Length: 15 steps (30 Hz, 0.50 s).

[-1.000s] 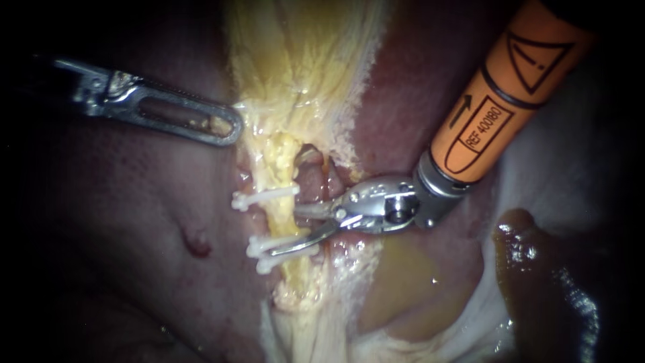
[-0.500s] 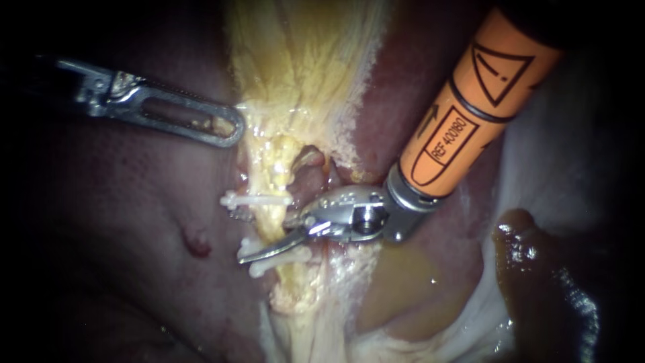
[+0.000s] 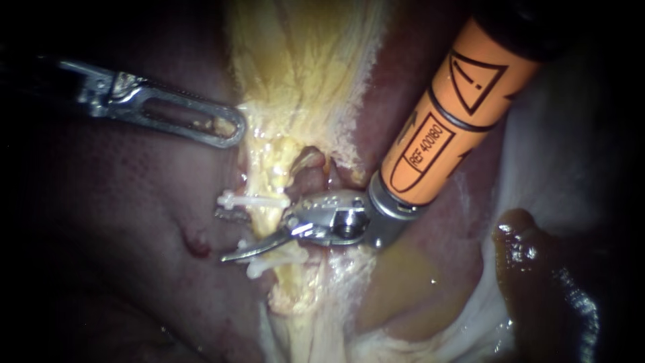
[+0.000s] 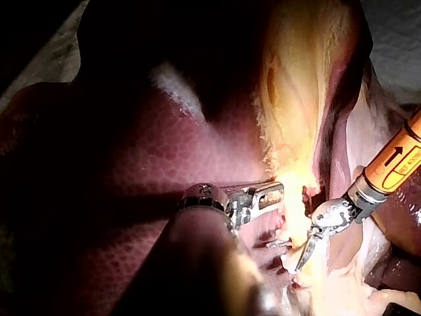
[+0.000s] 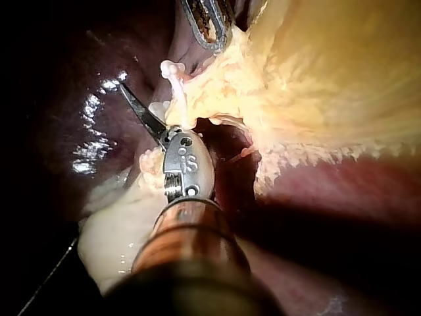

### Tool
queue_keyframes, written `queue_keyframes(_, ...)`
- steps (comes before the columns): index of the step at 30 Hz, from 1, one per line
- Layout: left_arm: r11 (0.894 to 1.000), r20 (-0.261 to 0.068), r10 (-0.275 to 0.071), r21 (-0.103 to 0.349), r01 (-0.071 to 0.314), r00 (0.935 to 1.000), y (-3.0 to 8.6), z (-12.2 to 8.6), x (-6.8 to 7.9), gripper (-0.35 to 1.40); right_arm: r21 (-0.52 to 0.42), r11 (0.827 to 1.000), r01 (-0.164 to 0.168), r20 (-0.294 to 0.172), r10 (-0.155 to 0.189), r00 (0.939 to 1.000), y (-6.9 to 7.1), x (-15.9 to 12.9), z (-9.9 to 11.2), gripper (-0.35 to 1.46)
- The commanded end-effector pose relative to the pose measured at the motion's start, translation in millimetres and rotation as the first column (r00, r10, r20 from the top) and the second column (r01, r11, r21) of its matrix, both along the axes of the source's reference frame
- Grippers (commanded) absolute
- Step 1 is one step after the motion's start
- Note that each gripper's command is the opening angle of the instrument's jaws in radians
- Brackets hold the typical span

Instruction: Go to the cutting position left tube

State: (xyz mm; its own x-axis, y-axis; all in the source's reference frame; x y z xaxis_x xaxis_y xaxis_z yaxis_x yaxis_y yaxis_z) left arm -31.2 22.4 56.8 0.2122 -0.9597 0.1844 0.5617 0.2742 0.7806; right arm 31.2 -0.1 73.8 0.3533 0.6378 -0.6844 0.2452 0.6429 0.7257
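The left tube (image 3: pixel 271 216) is a yellow strand running down the middle, with a white clip (image 3: pixel 254 200) above and two white clips (image 3: pixel 270 264) below. My right instrument (image 3: pixel 227 236), on an orange shaft, has its thin blades open across this tube between the clips. The lower blade's tip shows past the tube, and the upper blade is partly hidden behind it. In the right wrist view one blade (image 5: pixel 141 112) passes beside a clip (image 5: pixel 176 82). My left instrument (image 3: pixel 228 129) has its slotted jaws shut on the edge of the yellow tissue (image 3: pixel 295 74) higher up.
Dark red liver (image 3: pixel 114 202) lies left of the tube. A reddish second tube (image 3: pixel 310 180) sits just right of the yellow strand. Yellow-brown fluid (image 3: pixel 403 282) pools under the right shaft, and a dark brown lump (image 3: pixel 531 262) lies at the lower right.
My right instrument has slid leftward, so its open blades went from partway across the left tube to reaching past it. The upper clip was nudged slightly left. The left instrument stayed put.
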Motion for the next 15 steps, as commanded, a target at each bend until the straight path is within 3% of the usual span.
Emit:
queue_keyframes(1,1.000,0.000,0.000,0.000,0.000,1.0000,0.0,0.0,0.0,-0.35,0.005,1.000,-0.002,-0.002,0.002,1.0000,0.0,0.0,0.0,1.41)
queue_keyframes(9,1.000,-0.001,0.000,0.000,0.000,1.0000,0.0,0.1,-0.1,-0.35,0.029,0.999,-0.020,0.003,0.020,0.9998,0.0,0.1,-0.5,1.41)
queue_keyframes(15,1.000,0.000,0.000,0.000,0.000,1.0000,0.0,0.1,0.1,-0.35,0.053,0.998,-0.015,-0.018,0.016,0.9997,-0.4,-0.1,-2.3,1.41)
